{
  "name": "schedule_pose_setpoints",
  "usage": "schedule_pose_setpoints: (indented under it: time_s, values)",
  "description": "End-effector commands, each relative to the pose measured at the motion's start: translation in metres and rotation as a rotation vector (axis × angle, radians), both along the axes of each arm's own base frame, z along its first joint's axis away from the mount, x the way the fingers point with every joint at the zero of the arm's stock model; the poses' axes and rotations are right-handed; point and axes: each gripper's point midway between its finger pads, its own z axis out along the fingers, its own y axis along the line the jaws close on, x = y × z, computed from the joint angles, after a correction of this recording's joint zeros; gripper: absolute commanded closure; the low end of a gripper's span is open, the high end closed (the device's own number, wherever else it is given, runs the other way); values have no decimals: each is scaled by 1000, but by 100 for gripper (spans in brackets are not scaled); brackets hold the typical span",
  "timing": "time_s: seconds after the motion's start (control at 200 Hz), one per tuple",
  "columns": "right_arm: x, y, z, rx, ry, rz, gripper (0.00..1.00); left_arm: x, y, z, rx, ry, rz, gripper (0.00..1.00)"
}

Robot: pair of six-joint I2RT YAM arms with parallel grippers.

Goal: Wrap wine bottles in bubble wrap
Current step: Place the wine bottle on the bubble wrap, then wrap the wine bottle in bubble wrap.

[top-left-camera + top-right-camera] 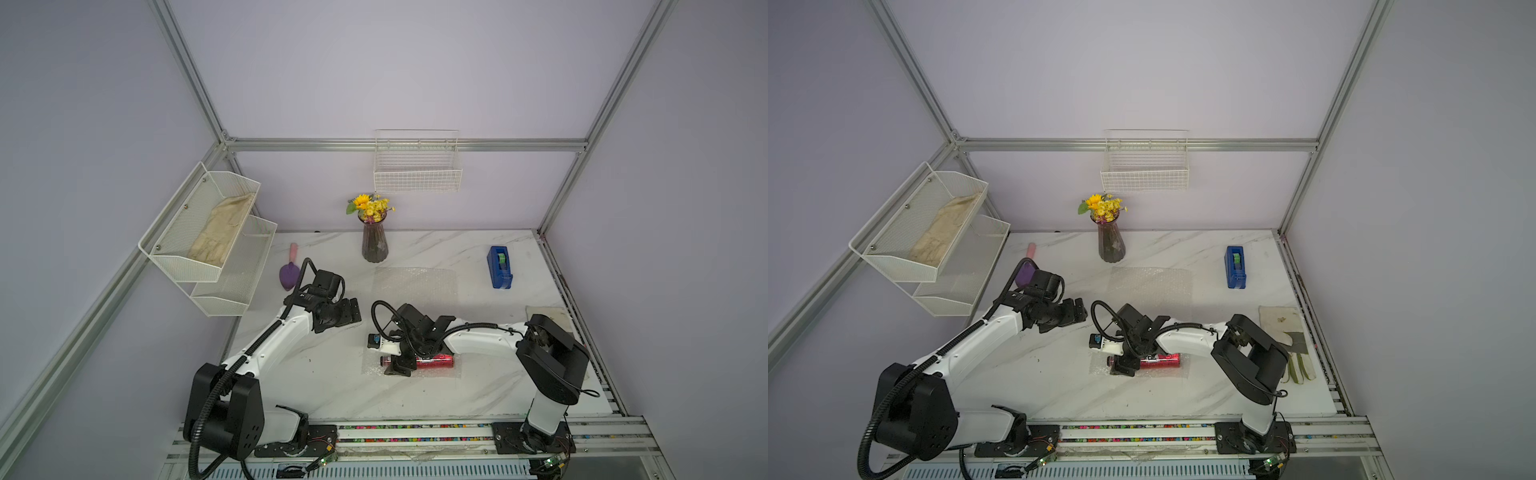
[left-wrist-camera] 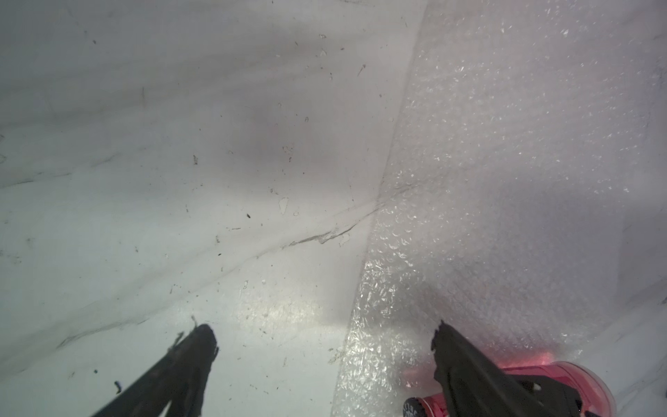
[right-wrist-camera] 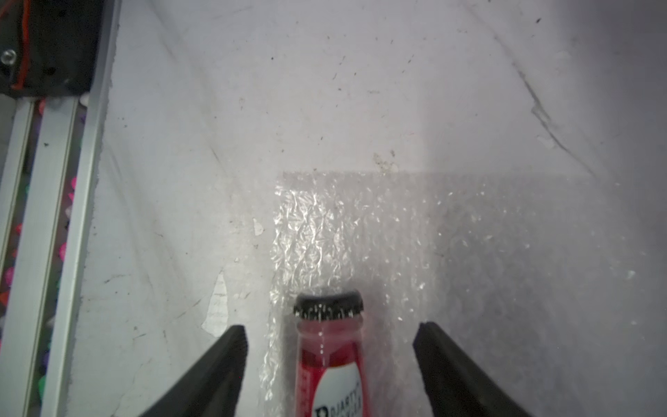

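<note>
Nearest, an aluminium rail (image 1: 415, 434) studded with coloured bits runs in front of the bottle, carrying both arm bases. The small clear glass bottle of pink-red liquid (image 1: 436, 361), with a dark cap and a white printed label, lies on its side on the white marble-patterned tabletop (image 1: 332, 386). It rests across the near end of the large clear bubble wrap sheet (image 1: 415, 286), cap pointing left.

The right gripper (image 3: 330, 334) hangs over the bottle's neck. Its jaws are spread wide, one on each side of the neck, with a gap showing on both sides, so it grips nothing. A white work glove with greyish fingers (image 1: 1277, 322) lies flat to the right of the bottle's base, partly hidden by the right arm.

The left gripper (image 2: 323, 330) hovers left of the bottle's cap and a little farther back, off the sheet's left edge. Its black fingers (image 2: 195, 361) are parted and empty.

Beyond the bottle the sheet lies flat. Farther off to the right stands a blue tape dispenser (image 1: 500, 266). To the left lies a purple trowel with a pink handle (image 1: 289, 276). Straight behind the bottle stands a dark ribbed vase of yellow flowers (image 1: 375, 245).

A white two-tier mesh shelf (image 1: 232, 286) hangs on the left wall, with a beige cloth item (image 1: 224, 232) in its upper tier. Farthest from the bottle, a white wire basket (image 1: 417, 174) hangs on the back wall.
</note>
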Motion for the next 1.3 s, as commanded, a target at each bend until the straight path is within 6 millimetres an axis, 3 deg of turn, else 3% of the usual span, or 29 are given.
schedule_pose_setpoints:
  time_s: [0.0, 0.095, 0.165, 0.22, 0.325, 0.45, 0.585, 0.7, 0.92, 1.185, 1.295]
  values:
    - [16, 19, 81, 234, -75, -40, 3, 20, 4, 62, 35, -193, -52, 1]
    - [26, 7, 130, 352, -130, -100, 3, 23, 3, 96, 55, -299, -99, 0]
    - [44, -23, 164, 442, -145, -230, 3, 21, -4, 118, 86, -380, -186, 0]
    - [73, -64, 190, 524, -157, -413, 3, 17, -16, 134, 133, -450, -274, 0]
    - [116, -157, 219, 636, -225, -783, 3, 4, -48, 148, 248, -553, -501, 0]
    - [138, -232, 231, 722, -209, -1094, 3, -17, -94, 134, 320, -578, -747, 0]
    - [159, -289, 202, 735, -107, -1337, 3, -45, -137, 94, 494, -610, -988, 0]
    - [169, -307, 179, 726, -13, -1403, 3, -76, -171, 57, 629, -666, -1200, 0]
    - [183, -313, 158, 675, 17, -1436, 3, -114, -215, 22, 595, -636, -1395, 0]
    - [189, -312, 150, 649, 21, -1418, 3, -141, -236, -27, 711, -587, -1575, 0]
    - [191, -310, 151, 656, 20, -1410, 3, -128, -234, -38, 815, -613, -1543, 0]
